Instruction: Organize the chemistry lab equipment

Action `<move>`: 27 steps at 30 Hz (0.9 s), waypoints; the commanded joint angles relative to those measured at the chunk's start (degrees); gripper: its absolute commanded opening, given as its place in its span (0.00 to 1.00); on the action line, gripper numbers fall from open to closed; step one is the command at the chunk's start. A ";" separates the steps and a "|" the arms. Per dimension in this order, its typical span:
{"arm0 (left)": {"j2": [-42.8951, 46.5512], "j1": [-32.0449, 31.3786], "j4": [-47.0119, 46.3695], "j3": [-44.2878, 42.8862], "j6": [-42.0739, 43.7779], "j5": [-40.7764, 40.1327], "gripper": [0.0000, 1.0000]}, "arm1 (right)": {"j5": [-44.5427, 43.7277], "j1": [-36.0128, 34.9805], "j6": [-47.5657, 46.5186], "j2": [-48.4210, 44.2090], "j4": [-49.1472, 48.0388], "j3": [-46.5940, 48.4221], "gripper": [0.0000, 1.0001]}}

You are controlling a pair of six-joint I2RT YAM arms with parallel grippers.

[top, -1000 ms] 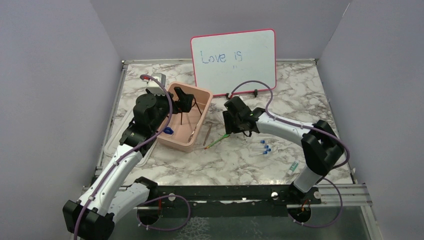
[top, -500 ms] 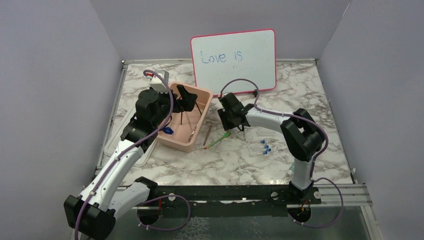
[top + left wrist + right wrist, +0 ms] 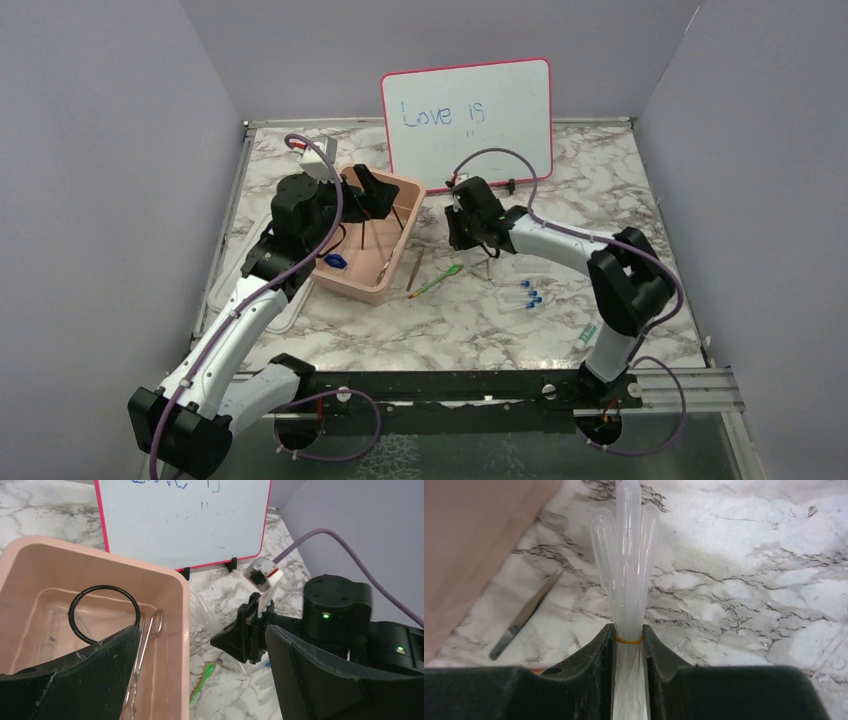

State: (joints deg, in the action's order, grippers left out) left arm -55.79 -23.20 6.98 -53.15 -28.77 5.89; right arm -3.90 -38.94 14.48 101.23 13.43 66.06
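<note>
A bundle of clear tubes (image 3: 628, 570), tied with a yellow band, sits squarely between the jaws of the right gripper (image 3: 629, 635), which clench it at the band, its rounded ends sticking out at 12 o'clock over the marble table (image 3: 749, 580). The right arm stretches low towards the whiteboard (image 3: 467, 118), while the left gripper (image 3: 202, 630) hangs over the pink tub (image 3: 30, 555) with jaws spread wide and nothing between them. In the tub lie the black ring stand (image 3: 105, 586) and metal tongs (image 3: 142, 645); the green-handled tool (image 3: 440, 280) lies on the table at the right gripper's 7 o'clock.

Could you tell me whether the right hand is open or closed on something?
Closed: the right hand pinches a bundle of clear tubes, fingers against both sides.
</note>
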 commanded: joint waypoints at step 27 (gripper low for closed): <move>-15.41 -4.43 -17.56 -0.38 -22.56 18.37 0.73 | 31.08 0.07 16.16 -24.00 -26.64 -10.10 0.26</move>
State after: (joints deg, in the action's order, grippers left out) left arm -70.02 -25.96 -9.76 -54.11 -50.48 26.94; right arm 22.57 -38.87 29.23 76.25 -8.75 56.77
